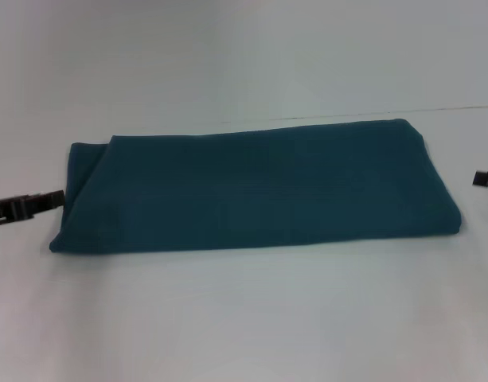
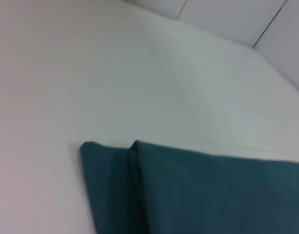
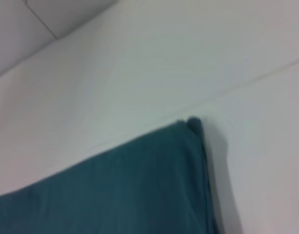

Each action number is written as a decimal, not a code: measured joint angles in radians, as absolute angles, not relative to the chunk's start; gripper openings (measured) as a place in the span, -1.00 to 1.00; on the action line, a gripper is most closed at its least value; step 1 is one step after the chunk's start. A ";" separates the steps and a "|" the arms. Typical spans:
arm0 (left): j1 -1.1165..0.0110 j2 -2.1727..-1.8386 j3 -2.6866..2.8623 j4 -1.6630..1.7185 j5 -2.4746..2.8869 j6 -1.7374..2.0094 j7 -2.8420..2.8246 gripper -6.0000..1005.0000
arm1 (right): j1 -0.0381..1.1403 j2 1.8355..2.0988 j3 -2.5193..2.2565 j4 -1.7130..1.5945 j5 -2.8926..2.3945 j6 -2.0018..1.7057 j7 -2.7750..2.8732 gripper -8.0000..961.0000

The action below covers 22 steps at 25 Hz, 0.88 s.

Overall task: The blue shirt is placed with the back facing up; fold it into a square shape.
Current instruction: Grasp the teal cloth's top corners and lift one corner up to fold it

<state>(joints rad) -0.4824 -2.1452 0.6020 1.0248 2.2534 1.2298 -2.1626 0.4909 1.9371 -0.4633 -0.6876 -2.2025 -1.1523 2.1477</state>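
jaws: cannot tell for either arm; only dark tips show at the frame edges in the head view, too little to judge. left gripper sits at 9 o'clock, just beside the left end of the cloth, apparently holding nothing. right gripper sits at 3 o'clock, near the right end but apart from it.

dark teal-blue soft fabric short-sleeved shirt lies centre of the plain white table, already folded into a long flat band running 9 to 3 o'clock. at the 9 o'clock end an under-layer sticks out past the top layer; left wrist view shows that stepped edge. the 3 o'clock end looks flush, with a thick folded corner in the right wrist view.

step (judgement): lengthwise folds done, band not yet a square. next move likely needs one end gripped through all layers and carried across toward the other, edges matched, so the uneven left end does not spoil the outline.

writing: none visible; plain fabric only.
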 joint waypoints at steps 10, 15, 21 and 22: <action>-0.465 -2.140 0.578 1.032 2.214 1.354 -2.253 0.36 | 0.562 1.922 -0.487 -0.715 -2.188 -1.214 2.123 0.58; -0.459 -2.135 0.575 1.035 2.230 1.395 -2.325 0.55 | 0.602 1.928 -0.517 -0.714 -2.190 -1.188 2.122 0.89; -0.486 -2.110 0.552 1.012 2.302 1.451 -2.428 0.71 | 0.634 1.920 -0.533 -0.721 -2.191 -1.187 2.131 0.91; -0.492 -2.108 0.552 1.006 2.313 1.453 -2.438 0.73 | 0.639 1.918 -0.536 -0.722 -2.192 -1.188 2.133 0.91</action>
